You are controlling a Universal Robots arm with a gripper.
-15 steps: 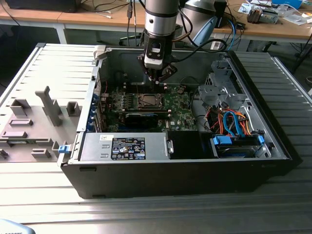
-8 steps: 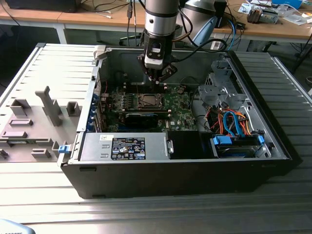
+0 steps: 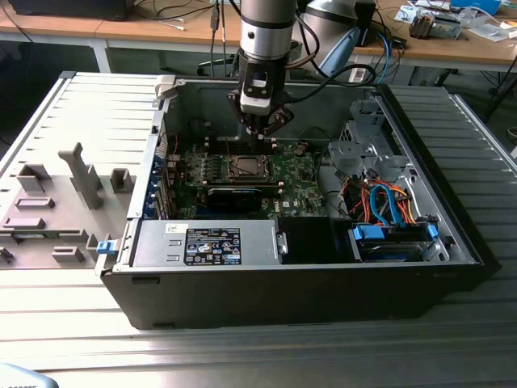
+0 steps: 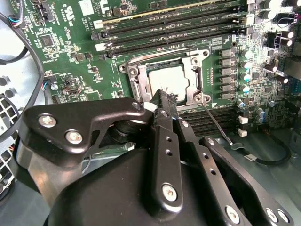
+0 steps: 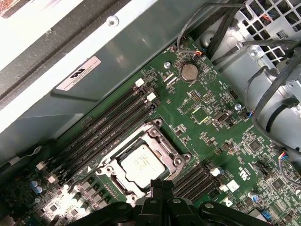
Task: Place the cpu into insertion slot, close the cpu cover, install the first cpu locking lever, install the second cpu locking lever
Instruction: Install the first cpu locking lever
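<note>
Arm [image 3: 265, 32] straight down from above, plunging into the open case [image 3: 307, 283], wrist vertical, black cables trailing off behind it. The gripper [image 3: 260, 132] hangs just over the green board [image 3: 295, 174], right above the far edge of the slot [image 3: 245, 168]. And look at the fingers [image 4: 165, 141]: drawn tight together, narrow, tips meeting, nothing visible between them. In the second wrist view the gripper [image 4: 163, 96] has its tip right at the edge of the cover [image 4: 136, 80], touching or a hair off, I cannot tell which. The cpu [image 4: 167, 77] is in, silvery face up, sitting flat in the slot, and the cover lies down around it, framing it. The first wrist view agrees: the cpu [image 5: 141, 165] is seated square inside the cover [image 5: 160, 136], with the gripper [image 5: 161, 184] just beside it. One thin lever [image 4: 216, 122] angles away from the cover's corner, out across the dark memory slots [image 4: 207, 123]. More memory slots [image 5: 108, 127] run alongside the socket on the other side. In the case there's also a grey power box [image 3: 210, 242] up front and a drive cage [image 3: 367, 149] with orange and blue cables [image 3: 388, 206] at the exterior view's right. A plate with upright grey holders stands on the table [image 3: 323, 356] at the exterior view's left
</note>
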